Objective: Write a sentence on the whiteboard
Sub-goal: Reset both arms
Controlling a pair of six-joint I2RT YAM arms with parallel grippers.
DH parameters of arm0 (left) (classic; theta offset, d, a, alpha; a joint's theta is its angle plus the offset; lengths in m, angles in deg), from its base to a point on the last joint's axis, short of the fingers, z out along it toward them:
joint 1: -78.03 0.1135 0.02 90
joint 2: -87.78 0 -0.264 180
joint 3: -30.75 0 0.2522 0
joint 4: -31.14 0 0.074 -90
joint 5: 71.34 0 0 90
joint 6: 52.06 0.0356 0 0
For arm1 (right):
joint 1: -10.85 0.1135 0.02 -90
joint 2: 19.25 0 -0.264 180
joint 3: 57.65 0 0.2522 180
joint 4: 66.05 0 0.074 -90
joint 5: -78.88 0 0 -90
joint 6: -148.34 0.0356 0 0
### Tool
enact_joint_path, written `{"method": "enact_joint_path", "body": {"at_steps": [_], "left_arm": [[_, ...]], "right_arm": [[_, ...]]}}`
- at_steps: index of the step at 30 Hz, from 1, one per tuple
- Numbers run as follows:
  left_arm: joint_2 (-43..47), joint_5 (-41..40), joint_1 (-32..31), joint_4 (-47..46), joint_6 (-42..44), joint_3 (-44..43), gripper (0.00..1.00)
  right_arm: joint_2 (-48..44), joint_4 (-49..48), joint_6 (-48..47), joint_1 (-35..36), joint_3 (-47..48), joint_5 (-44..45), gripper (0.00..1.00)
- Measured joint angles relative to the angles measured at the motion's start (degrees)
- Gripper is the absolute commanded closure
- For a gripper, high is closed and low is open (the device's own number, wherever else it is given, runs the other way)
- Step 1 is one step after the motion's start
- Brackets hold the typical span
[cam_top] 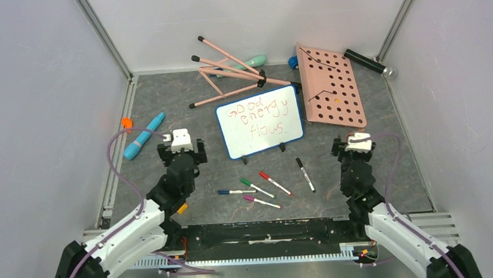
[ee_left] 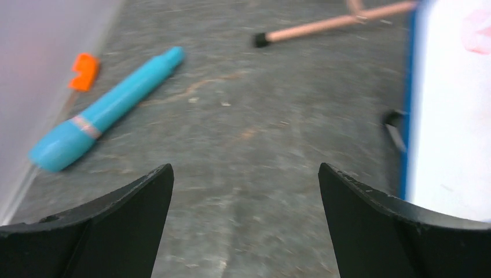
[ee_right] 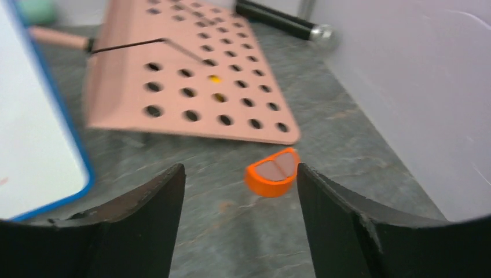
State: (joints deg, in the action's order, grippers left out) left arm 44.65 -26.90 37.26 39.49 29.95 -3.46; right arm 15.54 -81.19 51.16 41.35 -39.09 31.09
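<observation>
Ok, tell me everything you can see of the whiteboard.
The whiteboard is a small white rectangle with a blue rim, rounded corners and two black feet at its near edge, apparently propped at a tilt. It stands mid-table, slightly rotated; the left end effector and right end effector are open, clear of it. The sentence, red marker in three lines, reads "good energy flows".

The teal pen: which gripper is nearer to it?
Left. The left gripper sits just right of the teal pen; the right gripper is beyond the whiteboard, much farther right.
</observation>
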Motion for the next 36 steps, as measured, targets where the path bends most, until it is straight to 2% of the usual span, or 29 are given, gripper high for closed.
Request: {"method": "enact_joint_path", "body": {"at_steps": [3, 5, 8, 11, 13, 15, 17, 21, 22, 24, 26, 29, 36], "left_arm": [[-0.02, -0.04, 7.76, -10.78, 2.29, 5.64, 0.01], [-0.24, 1.11, 11.72, -19.76, 3.54, 11.32, 0.0], [-4.63, 2.97, 16.06, -28.15, 5.07, 16.55, 0.0], [-13.16, 5.33, 18.18, -36.37, 8.13, 16.68, 0.01], [-19.17, 7.63, 19.61, -42.95, 9.51, 16.74, 0.12], [-25.09, 11.98, 21.64, -47.89, 11.17, 16.39, 0.16], [-28.41, 16.35, 23.76, -50.56, 11.74, 15.87, 0.14], [-41.16, 23.3, 30.47, -62.84, 11.58, 14.64, 0.09], [-42.66, 24.02, 31.36, -62.6, 11.41, 14.08, 0.01], [-42.4, 25.55, 32.09, -58.8, 11.26, 12.07, 0.0], [-42.29, 28.41, 33.09, -56.54, 11.02, 8.2, 0.0], [-42.18, 29.94, 34.25, -56.08, 10.73, 5.66, 0.0], [-42.16, 31.26, 34.45, -54.21, 10.43, 5.51, 0.0]], "right_arm": [[-0.24, -10.01, -0.39, -8.9, -4.24, -3.72, 0.03], [0.98, -17.59, -1.51, -14.45, -4.22, -8.17, 0.02], [3.93, -24.79, -3.5, -16.94, -4.22, -12.74, 0.02], [10.36, -31.74, -4.46, -17.92, -4.22, -15.39, 0.02], [14.93, -34.97, -4.66, -18.67, -4.22, -16.37, 0.02], [20.02, -39.04, -4.61, -19.34, -4.22, -17.16, 0.02], [24.41, -43.21, -4.46, -19.98, -4.22, -17.92, 0.02], [37.09, -52.24, -4.5, -20.68, -4.24, -19.52, 0.02], [40.68, -53.33, -4.52, -20.74, -4.24, -19.5, 0.02], [45.07, -53.27, -4.44, -20.76, -4.28, -19.02, 0.02], [45.18, -51.01, -4.11, -20.85, -4.28, -18.53, 0.02], [45.11, -52.59, -3.8, -21.22, -4.28, -17.75, 0.02], [45.07, -52.48, -3.34, -21.31, -4.28, -16.81, 0.02]]}}
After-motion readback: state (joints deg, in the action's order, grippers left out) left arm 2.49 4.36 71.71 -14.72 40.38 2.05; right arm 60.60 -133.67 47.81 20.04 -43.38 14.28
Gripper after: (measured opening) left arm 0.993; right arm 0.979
